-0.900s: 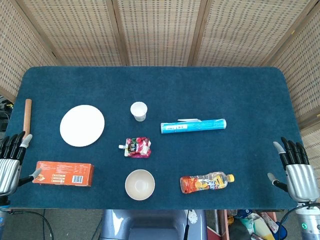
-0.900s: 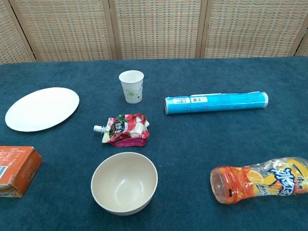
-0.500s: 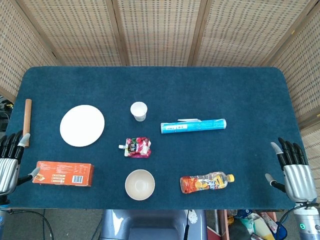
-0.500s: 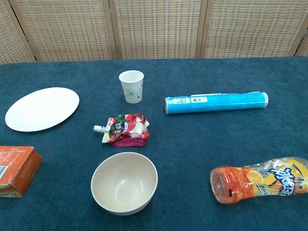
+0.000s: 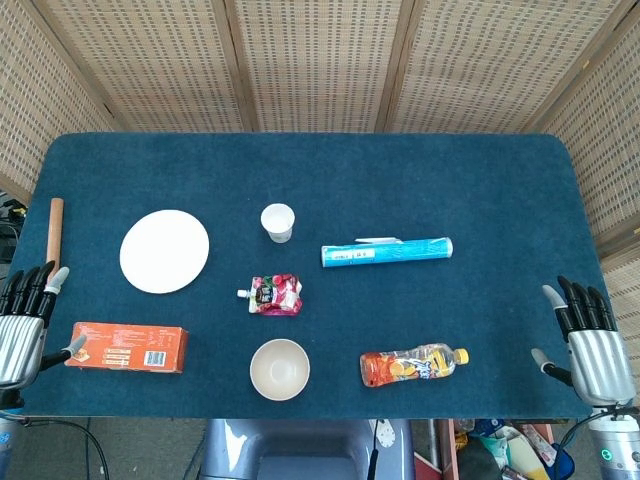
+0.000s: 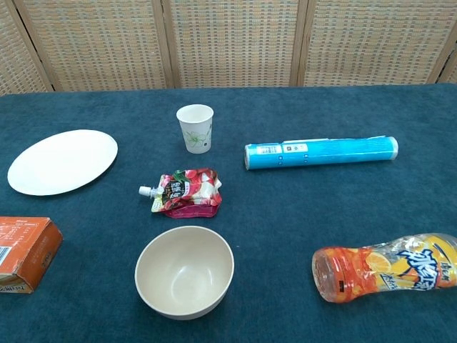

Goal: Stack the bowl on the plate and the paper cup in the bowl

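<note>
Your left hand (image 5: 22, 325) and right hand (image 5: 590, 340) hang empty, fingers spread, at opposite table (image 5: 500, 180) edges. The bowl (image 5: 279, 369) sits upright at the near edge, right of the plate (image 5: 164, 251) — the paper cup (image 5: 278, 222) stands beyond it. Your left hand looks nearer the bowl and plate.

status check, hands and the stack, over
Left robot hand and right robot hand open, off-table. Bowl, plate, paper cup unstacked. Pouch between.
</note>
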### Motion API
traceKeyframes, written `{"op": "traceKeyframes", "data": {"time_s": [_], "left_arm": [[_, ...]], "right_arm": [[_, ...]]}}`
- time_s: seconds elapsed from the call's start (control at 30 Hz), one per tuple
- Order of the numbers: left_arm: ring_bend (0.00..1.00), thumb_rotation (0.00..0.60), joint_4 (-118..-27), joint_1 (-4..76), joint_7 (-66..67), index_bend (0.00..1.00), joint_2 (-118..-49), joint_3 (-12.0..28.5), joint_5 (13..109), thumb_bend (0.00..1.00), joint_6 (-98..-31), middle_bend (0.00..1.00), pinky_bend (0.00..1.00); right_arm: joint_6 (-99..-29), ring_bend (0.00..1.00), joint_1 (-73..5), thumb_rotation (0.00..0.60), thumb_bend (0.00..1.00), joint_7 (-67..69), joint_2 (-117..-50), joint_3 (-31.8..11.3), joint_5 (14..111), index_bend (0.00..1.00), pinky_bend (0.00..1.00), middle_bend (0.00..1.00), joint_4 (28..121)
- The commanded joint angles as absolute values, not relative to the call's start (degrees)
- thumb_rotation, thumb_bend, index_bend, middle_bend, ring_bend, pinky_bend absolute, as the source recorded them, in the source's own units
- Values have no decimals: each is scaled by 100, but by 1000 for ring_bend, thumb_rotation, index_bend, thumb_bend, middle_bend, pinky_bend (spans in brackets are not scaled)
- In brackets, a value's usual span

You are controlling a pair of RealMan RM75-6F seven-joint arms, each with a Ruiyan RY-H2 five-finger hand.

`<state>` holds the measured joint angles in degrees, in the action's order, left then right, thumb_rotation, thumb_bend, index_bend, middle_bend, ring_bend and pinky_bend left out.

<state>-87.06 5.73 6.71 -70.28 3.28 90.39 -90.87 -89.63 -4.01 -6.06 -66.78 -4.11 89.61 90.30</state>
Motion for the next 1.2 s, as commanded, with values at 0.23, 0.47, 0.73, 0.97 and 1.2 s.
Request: {"op": "traceKeyframes", "data": {"time_s": [0.23, 0.47, 0.73, 0.97, 1.2], "left_arm": [[0, 600, -8728, 556, 667, 0, -6995, 332, 9002, 93, -9084, 0, 0], [0, 600, -8703, 577, 618, 1, -6996, 301, 9032, 93, -9028, 0, 0], [0, 600, -8664, 777, 349, 108, -7039, 233, 9468, 100, -8994, 0, 0], [0, 600, -8921, 1154, 519, 195, -6951, 90, 10011, 108, -8631, 0, 0], [0, 600, -9467, 1597, 768, 274, -6820, -89, 10459, 149, -7994, 0, 0]], "right_arm": [[-8897, 0, -421, 600, 173, -581, -6711, -369, 9002, 64, 0, 0, 8971], [-8879, 0, -415, 600, 173, -608, -6706, -381, 8952, 64, 0, 0, 8991], [-8868, 0, -407, 600, 173, -585, -6724, -397, 8899, 64, 0, 0, 8953], [-8859, 0, -419, 600, 173, -578, -6733, -427, 8868, 64, 0, 0, 8927], [-8846, 0, -397, 600, 173, -565, -6758, -431, 8798, 64, 0, 0, 8897]]}}
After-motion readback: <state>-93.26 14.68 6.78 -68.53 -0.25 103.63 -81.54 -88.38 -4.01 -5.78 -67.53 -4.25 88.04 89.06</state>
